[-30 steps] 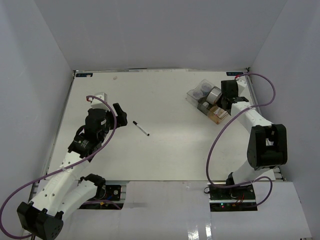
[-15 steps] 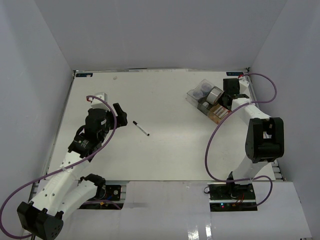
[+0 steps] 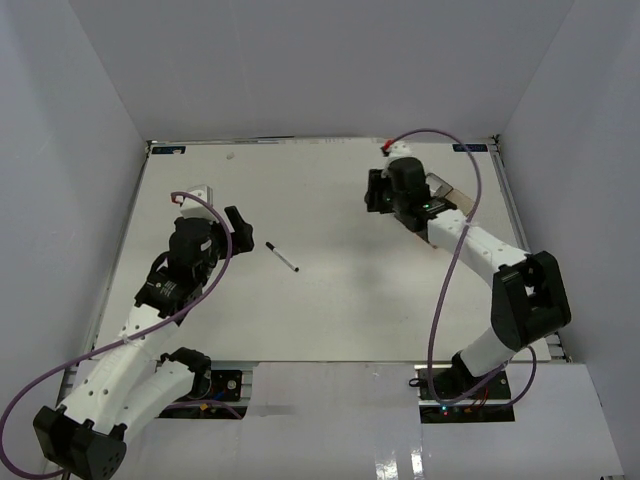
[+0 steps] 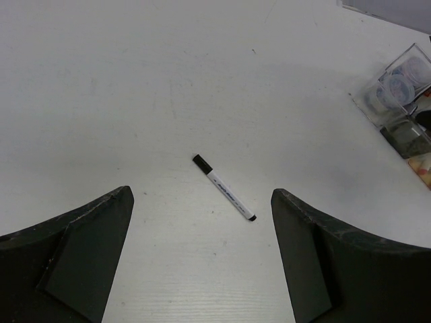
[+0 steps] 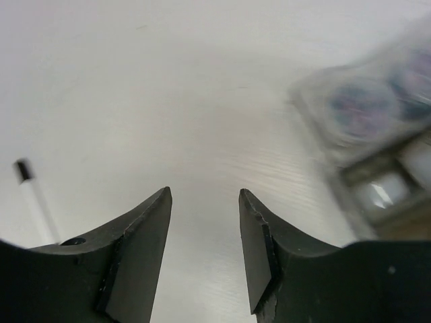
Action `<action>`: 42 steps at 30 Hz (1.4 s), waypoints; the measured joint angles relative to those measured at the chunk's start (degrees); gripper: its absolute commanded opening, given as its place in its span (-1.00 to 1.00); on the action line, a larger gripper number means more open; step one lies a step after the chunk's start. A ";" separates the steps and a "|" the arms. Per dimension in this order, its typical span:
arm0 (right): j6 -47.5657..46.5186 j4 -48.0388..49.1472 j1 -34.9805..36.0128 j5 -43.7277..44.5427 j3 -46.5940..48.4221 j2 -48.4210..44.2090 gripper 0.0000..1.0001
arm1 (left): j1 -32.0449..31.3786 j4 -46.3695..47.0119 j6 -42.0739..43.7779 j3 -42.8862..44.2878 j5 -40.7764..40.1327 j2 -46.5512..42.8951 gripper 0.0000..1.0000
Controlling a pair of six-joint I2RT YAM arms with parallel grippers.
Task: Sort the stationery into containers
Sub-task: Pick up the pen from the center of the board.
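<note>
**Room.** Pale grey-white walls [image 3: 320, 60] close in the left, far and right sides.

**Surface.** White table [image 3: 340, 310], matt, with a faint grain in the wrist views. A blue tag [image 3: 168, 149] sits at the far left corner and a small mark [image 3: 232, 155] near the far edge.

**Item 1, left.** Left arm [image 3: 185, 260], white with black joints, reaching in from the near left corner. Left claw [image 3: 242, 228]: jaws spread wide with nothing between them, facing the middle of the table.

**Item 2, left of centre.** Marker [image 3: 282, 257], thin white barrel with a black cap. It lies flat and slanted on bare table just beside the left claw, outside every bin. In the left wrist view it lies ahead of the two fingers and between them, cap end farther away.

**Item 3, right of centre.** Right claw [image 3: 372, 190], pointing left. Its jaws stand partway apart with a narrow gap and hold nothing; bare table shows through the gap. It is well apart from the marker.

**Item 4, far right.** Right arm [image 3: 485, 255], which hides most of the bins from overhead. The left wrist view shows three joined bins in a row.
- Clear bin [image 4: 369, 101]: holds two round tubs [image 4: 396, 92] with purple lids.
- Grey bin [image 4: 404, 138]: contents too blurred to name.
- Amber bin [image 4: 423, 168]: cut off by the picture edge.
</note>
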 measured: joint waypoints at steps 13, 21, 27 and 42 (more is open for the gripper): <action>-14.69 2.91 25.66 -6.78 16.48 21.29 0.06 | 0.39 1.77 0.70 -1.73 -3.56 -6.54 0.89; -15.96 -0.50 30.16 -6.99 26.51 32.94 0.06 | 0.72 4.04 0.87 -3.13 -4.70 -10.08 0.89; -15.89 -1.33 30.62 -5.86 28.98 36.83 0.02 | 1.09 4.09 0.87 -3.13 -4.57 -8.85 0.89; -14.67 5.14 31.58 -1.60 17.77 33.05 -0.67 | 1.64 4.09 0.87 -3.13 -2.97 -7.56 0.89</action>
